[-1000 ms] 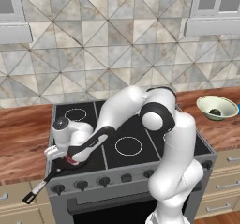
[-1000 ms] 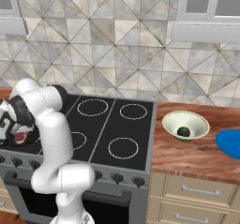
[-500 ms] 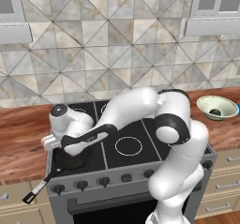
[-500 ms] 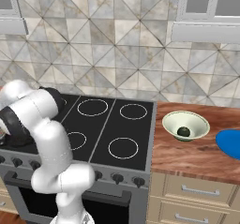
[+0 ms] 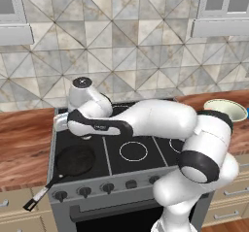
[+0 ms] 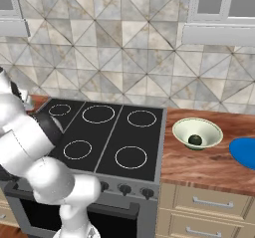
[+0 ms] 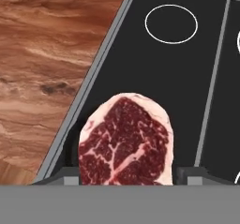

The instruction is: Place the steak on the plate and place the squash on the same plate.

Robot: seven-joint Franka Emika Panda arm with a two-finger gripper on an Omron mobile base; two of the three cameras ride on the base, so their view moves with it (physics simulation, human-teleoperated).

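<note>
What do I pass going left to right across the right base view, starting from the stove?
Stove → pale bowl with the squash inside it → blue plate at the right edge, all on the wooden counter past the stove.

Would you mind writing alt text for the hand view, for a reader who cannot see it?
A raw red steak with white marbling sits between the gripper's two dark fingertips, seen against the black stovetop. A white burner ring lies further along the stove, and a brown wooden counter fills the left side.
</note>
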